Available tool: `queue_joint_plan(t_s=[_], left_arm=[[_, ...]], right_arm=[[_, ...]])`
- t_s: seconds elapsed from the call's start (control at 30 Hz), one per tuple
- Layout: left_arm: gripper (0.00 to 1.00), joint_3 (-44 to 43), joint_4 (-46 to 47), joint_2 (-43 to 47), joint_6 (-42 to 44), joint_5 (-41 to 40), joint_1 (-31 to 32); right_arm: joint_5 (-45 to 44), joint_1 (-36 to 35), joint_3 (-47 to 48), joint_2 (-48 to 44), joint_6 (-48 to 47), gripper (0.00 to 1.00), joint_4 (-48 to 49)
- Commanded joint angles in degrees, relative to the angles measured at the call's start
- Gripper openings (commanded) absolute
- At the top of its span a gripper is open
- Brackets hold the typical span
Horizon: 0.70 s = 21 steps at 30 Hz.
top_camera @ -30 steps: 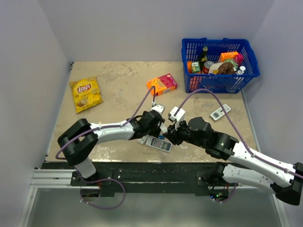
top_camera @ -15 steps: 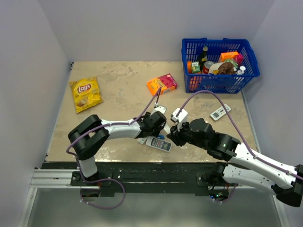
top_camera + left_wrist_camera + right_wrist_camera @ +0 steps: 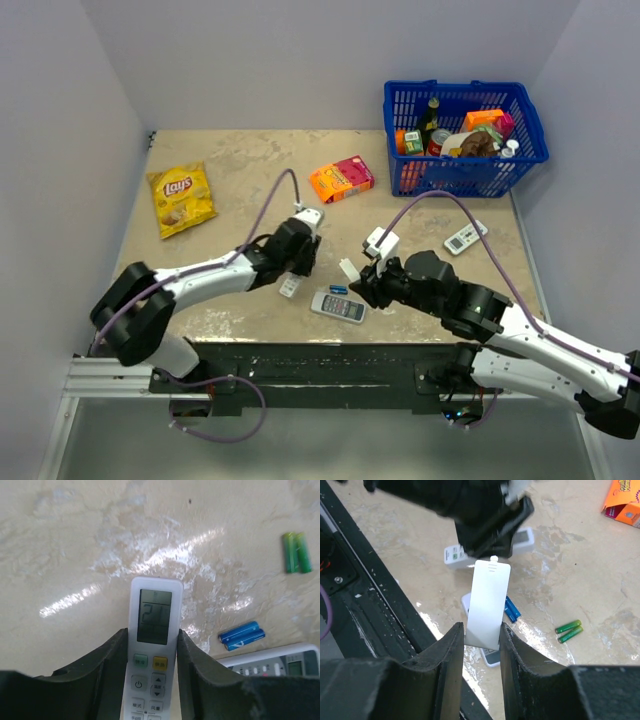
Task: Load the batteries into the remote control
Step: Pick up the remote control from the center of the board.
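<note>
My left gripper is shut on the slim white remote, which shows a small display and buttons in the left wrist view. My right gripper is shut on a flat white battery cover and holds it upright above the table. The right wrist view shows the left gripper with the remote just beyond the cover. No dark grey-black batteries are in view.
A grey-white button remote, a blue battery pair and a green pair lie between the grippers. Farther off are a display remote, blue basket, orange box and chips bag.
My left gripper has moved left and away from my right gripper, carrying the remote with it. My right gripper has stayed about where it was, still holding the cover.
</note>
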<state>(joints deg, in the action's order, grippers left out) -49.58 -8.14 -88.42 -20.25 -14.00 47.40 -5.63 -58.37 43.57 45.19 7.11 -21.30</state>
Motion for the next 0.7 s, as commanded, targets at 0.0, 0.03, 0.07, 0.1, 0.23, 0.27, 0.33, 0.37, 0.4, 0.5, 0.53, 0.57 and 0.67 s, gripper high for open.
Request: queue_joint_plan(t_s=[0.0, 0.03, 0.07, 0.1, 0.23, 0.27, 0.33, 0.37, 0.4, 0.5, 0.53, 0.57, 0.67], left_arm=[[0.08, 4.6, 13.2, 10.4, 0.7, 16.8, -6.5], [0.04, 6.1, 14.6, 11.7, 0.2, 19.2, -8.5], [0.03, 6.7, 17.3, 14.0, -0.2, 21.1, -9.3], [0.0, 7.2, 18.7, 15.1, -0.7, 25.0, -10.4], [0.0, 10.4, 29.6, 20.0, -4.8, 35.1, -14.9], [0.0, 11.0, 31.9, 21.7, -5.6, 36.8, -15.6], [0.0, 13.0, 37.0, 22.9, -9.1, 42.4, -18.0], [0.0, 13.8, 42.6, 23.8, -10.6, 44.1, -19.0], [0.0, 15.6, 45.9, 24.1, -14.1, 47.6, -20.8], [0.0, 19.7, 60.6, 23.6, -20.7, 53.5, -24.2], [0.0, 20.7, 69.4, 23.3, -25.8, 54.6, -25.1], [0.0, 21.9, 74.1, 22.2, -28.7, 55.6, -25.9], [0.0, 25.4, 92.6, 18.9, -39.7, 58.0, -28.7]], right_arm=[[2.5, 0.0, 1.8, -1.1, 0.5, 0.03, 3.0], [3.9, 0.0, 1.9, -0.9, 0.4, 0.03, 3.1], [4.6, 0.0, 2.2, -0.9, 0.4, 0.03, 3.4], [5.2, 0.0, 2.3, -0.9, 0.3, 0.03, 3.5], [7.9, 0.0, 3.4, -0.7, 0.2, 0.03, 4.3], [8.4, 0.0, 4.0, -0.6, 0.1, 0.03, 4.4], [9.2, 0.0, 4.4, -0.7, -0.5, 0.03, 4.6], [9.6, 0.0, 4.8, -0.5, -0.7, 0.02, 4.8], [10.4, 0.0, 4.9, -0.5, -1.0, 0.02, 4.9], [12.5, -0.1, 4.9, 0.1, -1.1, 0.02, 6.6], [13.2, 0.1, 4.9, 0.2, -1.1, 0.02, 7.2], [13.9, 0.1, 4.8, 0.4, -1.1, 0.01, 8.5], [17.2, 0.4, 3.8, 0.9, -1.0, 0.01, 12.3]])
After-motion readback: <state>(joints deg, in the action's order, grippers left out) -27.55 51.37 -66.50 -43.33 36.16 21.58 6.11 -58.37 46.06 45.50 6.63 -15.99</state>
